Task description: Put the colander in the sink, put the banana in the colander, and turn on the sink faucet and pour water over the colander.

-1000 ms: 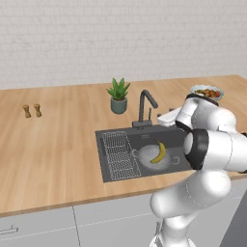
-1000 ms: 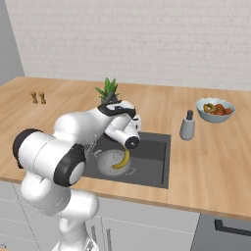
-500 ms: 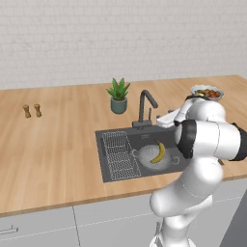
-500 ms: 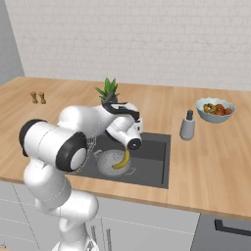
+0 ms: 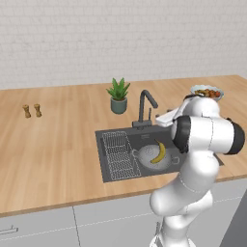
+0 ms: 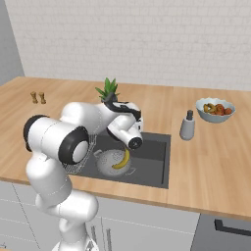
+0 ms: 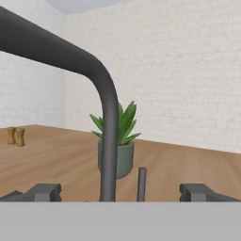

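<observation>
Round silver-grey perforated metal colander (image 5: 153, 157) resting inside the dark grey rectangular recessed sink (image 5: 112, 165), right of the flat wire rack (image 5: 118, 154) lying in the basin's left half. Single curved yellow banana (image 5: 159, 152) lying in the colander, clear in the right base view too (image 6: 122, 159). Dark grey tall gooseneck sink faucet (image 5: 145, 107) standing at the back rim of the basin, spout arching over it; no water visible from the spout. Seen from the hand, faucet neck (image 7: 109, 141) straight ahead and close, small upright lever (image 7: 141, 183) just to its right. Two-finger gripper (image 7: 120, 192) spread wide and holding nothing, fingertips (image 7: 43, 192) far apart on either side of the faucet neck and lever, not touching them. Green potted plant in a grey-green pot (image 5: 118, 96) on the wooden counter (image 5: 53, 144) just behind and left of the faucet. Pale bowl of fruit (image 6: 214, 109) and small grey bottle-shaped dispenser (image 6: 187, 125) on the counter to the right of the sink. Two small brown shakers (image 5: 32, 111) close together on the counter's far left. White brick wall (image 5: 120, 38) behind.
</observation>
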You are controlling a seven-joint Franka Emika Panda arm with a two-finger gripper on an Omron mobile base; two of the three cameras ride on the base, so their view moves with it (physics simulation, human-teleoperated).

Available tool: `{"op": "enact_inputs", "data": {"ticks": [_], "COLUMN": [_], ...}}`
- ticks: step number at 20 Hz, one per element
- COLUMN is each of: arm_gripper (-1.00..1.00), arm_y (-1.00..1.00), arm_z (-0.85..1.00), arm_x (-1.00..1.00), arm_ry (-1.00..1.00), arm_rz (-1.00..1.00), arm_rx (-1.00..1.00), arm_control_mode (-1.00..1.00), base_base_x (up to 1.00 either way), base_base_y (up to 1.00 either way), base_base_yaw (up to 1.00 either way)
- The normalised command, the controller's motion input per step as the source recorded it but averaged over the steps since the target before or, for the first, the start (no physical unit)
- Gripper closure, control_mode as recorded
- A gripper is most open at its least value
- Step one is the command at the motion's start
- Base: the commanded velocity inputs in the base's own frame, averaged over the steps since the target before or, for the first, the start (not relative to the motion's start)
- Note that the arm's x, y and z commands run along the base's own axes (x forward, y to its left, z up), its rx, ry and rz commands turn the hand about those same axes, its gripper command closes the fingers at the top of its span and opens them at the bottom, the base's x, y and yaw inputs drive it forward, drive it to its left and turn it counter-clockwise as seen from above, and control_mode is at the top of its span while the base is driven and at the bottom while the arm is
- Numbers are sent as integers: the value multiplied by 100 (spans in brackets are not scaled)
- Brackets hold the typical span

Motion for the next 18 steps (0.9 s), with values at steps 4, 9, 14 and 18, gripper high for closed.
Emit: {"op": "enact_inputs", "data": {"ticks": [4,9,14,18], "arm_gripper": [-100,-100,-100,-100], "arm_y": [1,1,2,6], "arm_z": [-7,-8,-12,-13], "arm_x": [23,24,21,16], "arm_ry": [0,0,0,0], "arm_rz": [0,0,4,5], "arm_rx": [0,0,0,0], "arm_control_mode": [-100,-100,-100,-100], "base_base_x": [0,0,0,0], "base_base_y": [0,0,0,0], "base_base_yaw": [0,0,0,0]}}
